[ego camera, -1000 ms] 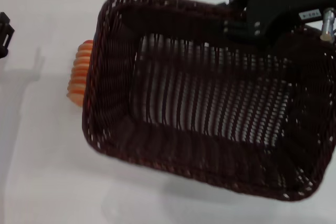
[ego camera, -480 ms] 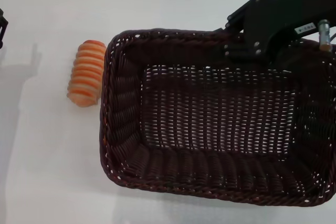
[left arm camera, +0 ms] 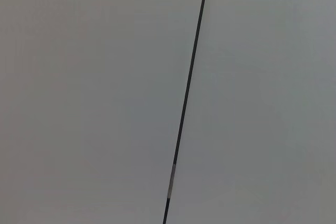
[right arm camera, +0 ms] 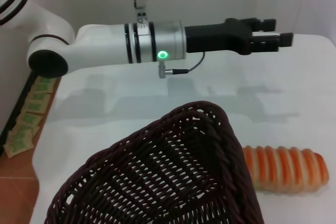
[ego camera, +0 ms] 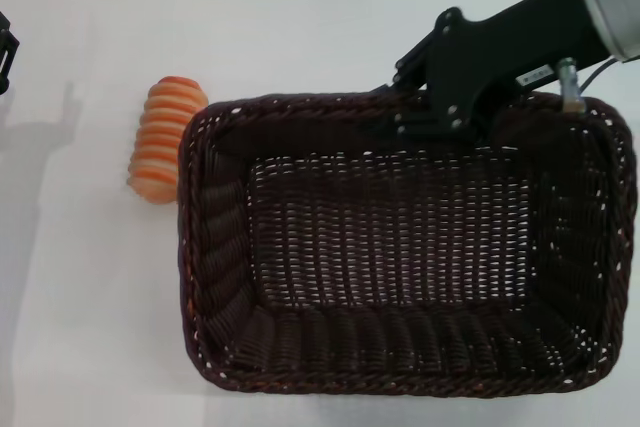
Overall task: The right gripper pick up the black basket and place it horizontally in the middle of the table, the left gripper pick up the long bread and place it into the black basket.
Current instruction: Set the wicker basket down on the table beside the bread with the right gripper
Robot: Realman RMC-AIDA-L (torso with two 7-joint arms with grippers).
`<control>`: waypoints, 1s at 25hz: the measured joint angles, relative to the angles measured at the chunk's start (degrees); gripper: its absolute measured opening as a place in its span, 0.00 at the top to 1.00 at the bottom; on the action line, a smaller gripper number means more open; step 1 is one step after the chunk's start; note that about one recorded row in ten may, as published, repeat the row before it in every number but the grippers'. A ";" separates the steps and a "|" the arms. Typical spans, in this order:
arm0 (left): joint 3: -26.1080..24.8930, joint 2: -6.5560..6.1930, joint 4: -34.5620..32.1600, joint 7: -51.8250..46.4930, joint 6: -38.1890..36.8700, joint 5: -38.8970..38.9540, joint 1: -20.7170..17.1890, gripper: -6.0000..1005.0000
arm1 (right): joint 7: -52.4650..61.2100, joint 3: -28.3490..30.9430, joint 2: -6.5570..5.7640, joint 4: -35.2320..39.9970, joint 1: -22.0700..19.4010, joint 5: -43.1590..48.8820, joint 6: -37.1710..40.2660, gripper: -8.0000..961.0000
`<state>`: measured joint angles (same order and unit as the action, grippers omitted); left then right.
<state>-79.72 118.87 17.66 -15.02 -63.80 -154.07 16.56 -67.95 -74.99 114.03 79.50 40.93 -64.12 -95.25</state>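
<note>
Mid-table, your right gripper [ego camera: 405, 112] seems clamped on the basket [ego camera: 400, 257] rim; bread [ego camera: 160, 139] untouched, left gripper [right arm camera: 270, 40] apart, idle.

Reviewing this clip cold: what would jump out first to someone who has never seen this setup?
The black basket dominates, hanging above the middle and right of the table, its far rim held by the right gripper. Next comes the long bread, bright orange, on the table just off the basket's left end. The left gripper hangs in the air over the table's far left, empty, with its fingers apart.
</note>
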 joint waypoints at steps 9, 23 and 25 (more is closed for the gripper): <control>0.12 -0.03 -0.31 -0.02 0.10 0.00 0.07 0.24 | -2.72 -0.15 2.85 -3.97 2.05 4.96 2.55 0.80; 0.37 -0.05 -0.44 -0.54 -0.32 0.00 0.05 0.24 | -1.25 -5.13 3.99 -8.82 4.21 6.22 6.53 0.80; 0.40 -0.05 -0.44 -0.56 -0.35 0.00 0.05 0.24 | -0.90 -5.67 4.00 -9.09 4.42 6.68 6.15 0.80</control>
<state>-79.32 118.82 17.23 -15.58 -64.15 -154.07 16.61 -68.85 -80.66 118.02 70.40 45.35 -57.44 -89.10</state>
